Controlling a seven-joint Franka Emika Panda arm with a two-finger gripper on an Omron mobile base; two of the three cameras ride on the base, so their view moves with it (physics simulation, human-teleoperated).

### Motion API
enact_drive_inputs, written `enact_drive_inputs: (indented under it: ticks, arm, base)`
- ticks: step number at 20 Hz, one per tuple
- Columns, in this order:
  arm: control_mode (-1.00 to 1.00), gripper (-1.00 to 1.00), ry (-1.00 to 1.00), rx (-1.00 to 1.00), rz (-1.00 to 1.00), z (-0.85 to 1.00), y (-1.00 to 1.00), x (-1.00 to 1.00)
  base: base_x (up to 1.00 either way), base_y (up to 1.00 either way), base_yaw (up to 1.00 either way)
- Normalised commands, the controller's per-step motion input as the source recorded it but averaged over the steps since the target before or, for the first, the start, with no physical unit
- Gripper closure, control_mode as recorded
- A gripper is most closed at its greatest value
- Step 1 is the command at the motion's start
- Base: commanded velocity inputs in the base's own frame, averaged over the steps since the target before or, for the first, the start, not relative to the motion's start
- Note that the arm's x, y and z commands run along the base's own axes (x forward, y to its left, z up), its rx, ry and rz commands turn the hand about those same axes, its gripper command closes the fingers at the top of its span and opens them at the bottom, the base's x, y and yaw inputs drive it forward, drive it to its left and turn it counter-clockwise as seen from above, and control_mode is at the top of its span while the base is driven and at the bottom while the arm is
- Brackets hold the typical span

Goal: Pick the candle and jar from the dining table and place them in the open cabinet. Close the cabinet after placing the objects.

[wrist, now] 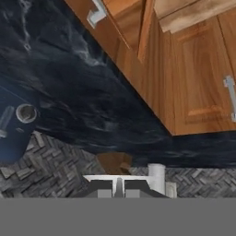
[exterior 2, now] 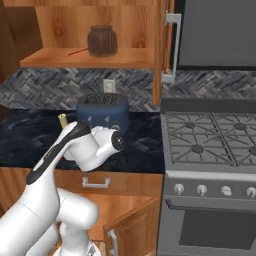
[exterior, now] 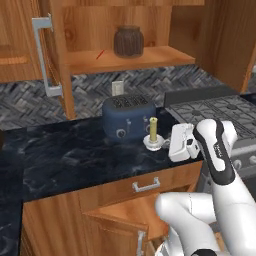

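Note:
The cabinet [exterior: 130, 59] [exterior 2: 90, 59] hangs open above the counter, its doors swung out at the left [exterior: 45, 55] and at the right [exterior 2: 172, 47]. The dark brown jar [exterior: 128, 41] [exterior 2: 102, 40] stands on its shelf. The yellow candle [exterior: 153, 131] stands upright in its white holder just in front of the toaster. Its tip [exterior 2: 63, 119] peeks over my forearm. My gripper [exterior: 163, 144] reaches the holder from the right and is shut beside it. In the hand view the fingertips [wrist: 119, 186] are pressed together. The dining table is out of view.
A blue toaster [exterior: 127, 117] [exterior 2: 102, 112] [wrist: 11, 129] sits on the black marble counter [exterior: 65, 155] against the backsplash. A gas stove [exterior: 220, 107] [exterior 2: 210, 135] lies to the right. Below the counter a lower cabinet door [exterior: 125, 215] [exterior 2: 130, 220] stands ajar by my arm.

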Motion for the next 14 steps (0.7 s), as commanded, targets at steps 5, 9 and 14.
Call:
enact_drive_inputs:
  ticks: [5,9,14]
  arm:
    - [1.0,1.0,0.0,0.0,0.0,0.0,0.0,0.0]
    - [1.0,1.0,0.0,0.0,0.0,0.0,0.0,0.0]
    - [1.0,1.0,0.0,0.0,0.0,0.0,0.0,0.0]
  base:
    - [0.39,0.53,-0.12]
    - [0.52,-0.05,-0.01]
    - [0.41,-0.04,0.0]
